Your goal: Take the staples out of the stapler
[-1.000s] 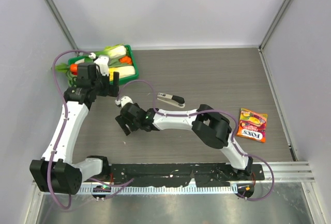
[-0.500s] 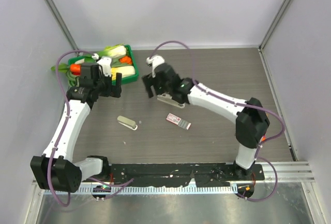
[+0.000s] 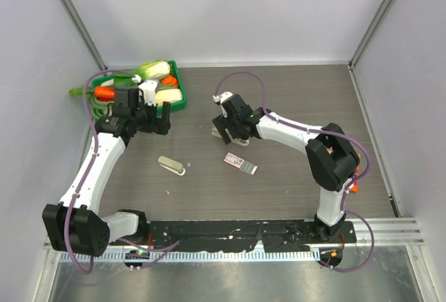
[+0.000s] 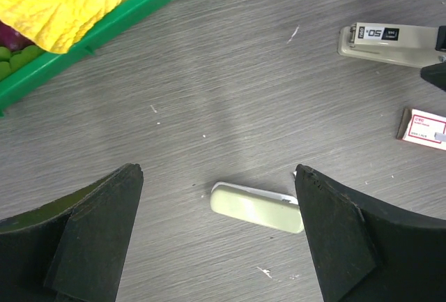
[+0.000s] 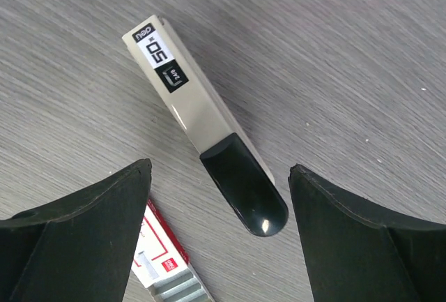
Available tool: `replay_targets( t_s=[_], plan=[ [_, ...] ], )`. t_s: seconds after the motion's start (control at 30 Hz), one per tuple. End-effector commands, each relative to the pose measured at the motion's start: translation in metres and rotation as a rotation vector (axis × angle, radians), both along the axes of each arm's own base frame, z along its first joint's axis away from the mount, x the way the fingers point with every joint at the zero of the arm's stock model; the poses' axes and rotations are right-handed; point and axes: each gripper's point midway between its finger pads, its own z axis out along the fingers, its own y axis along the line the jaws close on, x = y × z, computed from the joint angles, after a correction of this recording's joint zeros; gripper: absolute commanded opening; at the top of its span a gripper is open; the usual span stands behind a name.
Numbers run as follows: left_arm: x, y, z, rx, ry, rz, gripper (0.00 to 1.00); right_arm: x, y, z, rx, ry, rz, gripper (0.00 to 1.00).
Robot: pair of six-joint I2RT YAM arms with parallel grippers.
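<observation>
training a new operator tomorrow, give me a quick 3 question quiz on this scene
1. True or false: the right gripper is shut on the stapler.
2. In the wrist view of the left gripper, what lies between its fingers? a) pink-and-white box b) beige rounded object c) green tray
3. Fill in: the stapler's rear end is ____.
Key: 1 false, it is open over it. 2 b. 3 black.

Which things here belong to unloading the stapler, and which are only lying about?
For the job: stapler; right gripper, open above it.
Lying about: beige stapler-like thing; pink-and-white box; green tray.
</observation>
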Motion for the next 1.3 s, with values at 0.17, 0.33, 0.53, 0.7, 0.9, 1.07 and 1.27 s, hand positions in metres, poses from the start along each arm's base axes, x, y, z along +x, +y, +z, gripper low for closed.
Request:
replay_targets(
  t_s=[0.17, 0.33, 0.53, 0.7, 0.9, 1.07, 1.27],
  plan=[
    [-0.003, -0.01, -0.005, -0.023, 0.007, -0.059, 0.95, 0.003, 0.0, -0.013, -0.033, 0.012, 0.054, 0.8],
    [-0.003, -0.008, -0.01, -0.021, 0.014, -0.046, 0.95, 0.001, -0.001, -0.024, -0.043, 0.033, 0.043, 0.65],
    [-0.004, -0.014, -0.008, -0.026, 0.013, -0.058, 1.0, 0.006, -0.003, -0.021, -0.049, 0.019, 0.015, 0.36],
    [-0.005, -0.018, -0.009, -0.022, 0.013, -0.074, 1.0, 0.013, 0.003, -0.012, -0.03, 0.015, -0.008, 0.17],
    [-0.015, -0.036, -0.021, -0.044, 0.051, -0.144, 1.0, 0.028, 0.031, 0.041, 0.17, -0.072, -0.049, 0.01],
    [-0.034, -0.064, -0.038, -0.041, 0.032, -0.279, 1.0, 0.017, 0.042, 0.083, 0.417, -0.132, -0.101, 0.01],
    [-0.045, -0.08, -0.048, -0.064, 0.017, -0.372, 1.0, -0.012, 0.055, 0.108, 0.652, -0.166, -0.126, 0.01]
  ],
)
